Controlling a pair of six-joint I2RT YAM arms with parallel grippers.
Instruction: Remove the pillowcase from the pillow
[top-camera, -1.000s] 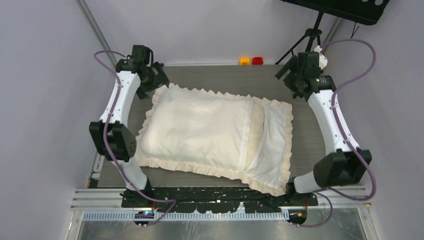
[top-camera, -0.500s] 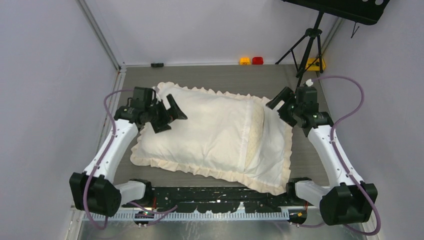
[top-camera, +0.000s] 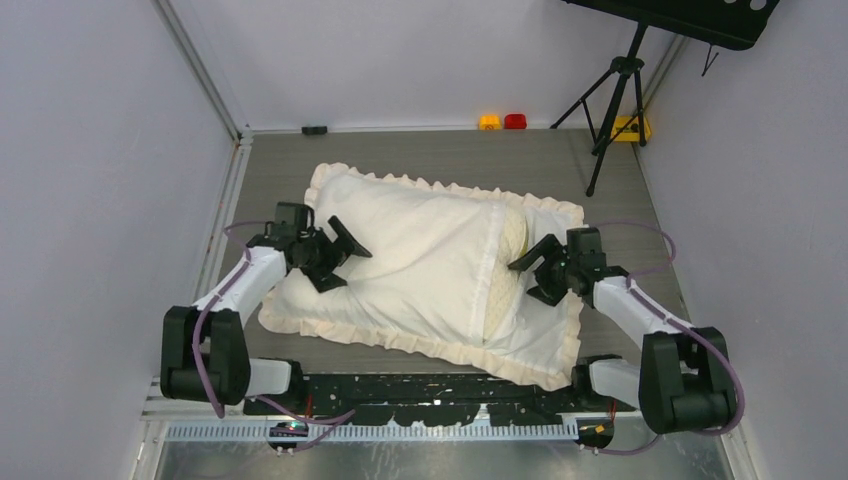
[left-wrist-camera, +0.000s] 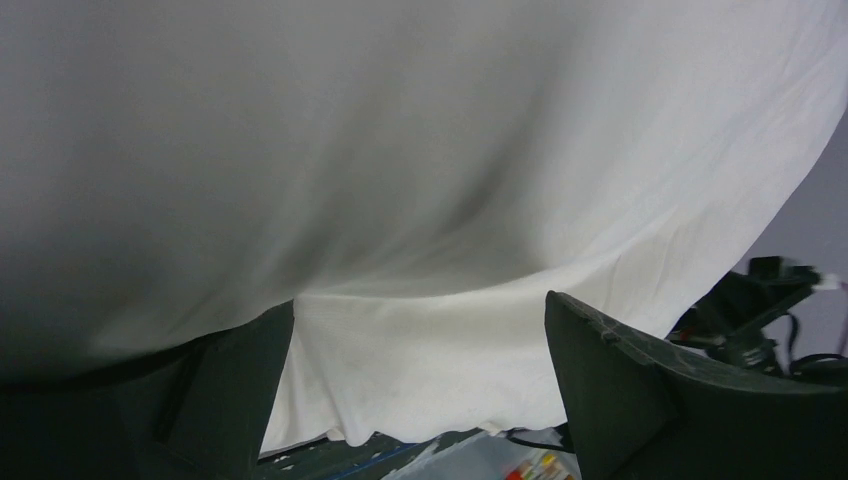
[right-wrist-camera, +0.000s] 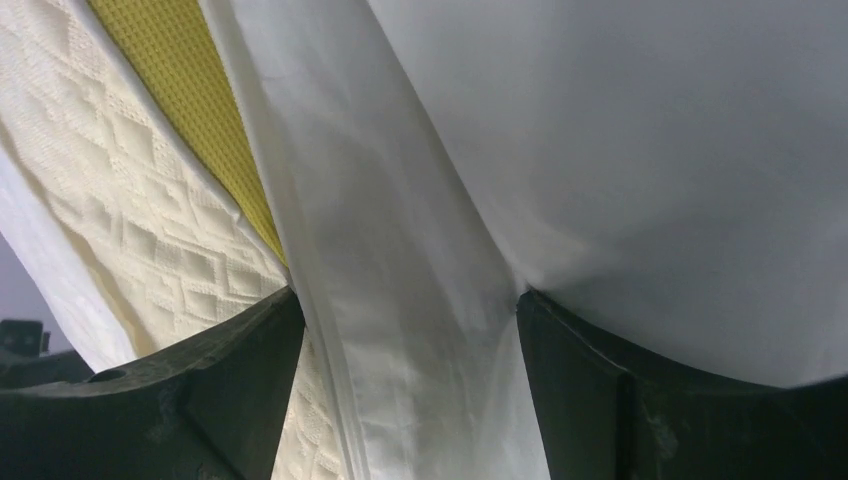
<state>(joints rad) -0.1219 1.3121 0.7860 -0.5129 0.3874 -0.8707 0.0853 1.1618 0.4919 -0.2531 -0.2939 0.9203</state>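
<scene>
Top external view: pillowcase (top-camera: 400, 260) lies flat mid-surface (top-camera: 420, 150), cream face up, frill all round. The pillow (top-camera: 508, 262) is inside it, w/ only a pale dotted strip showing at the opening on the R side. L pincer (top-camera: 338, 260) sits over the closed end and R pincer (top-camera: 538, 272) at the opening. Both have jaws spread wide and neither has hold of anything. L wrist view: cream cloth fills the frame and sags between the fingers (left-wrist-camera: 640, 400), unpinched. R wrist view: folded hem (right-wrist-camera: 400, 300) runs down between the two fingers, w/ the pillow's patterned face & yellow band just beside it; no clamp on either. Step in hand, as I read it, is getting a proper grip at each end before any pulling; the task is barely begun. To do it well, each pincer should take one layer only. L should prob. pinch a decent fold of cloth at the closed end w/o biting the cushion under it, or the case won't slide. R should peel the hem back off the pillow's end, then pin or grip the pillow itself as anchor, else the whole lot drags across the surface. Cloth looks thin & slippy, so bite deep, not at the bare edge. Pull low, steady, along the pillow's length.
</scene>
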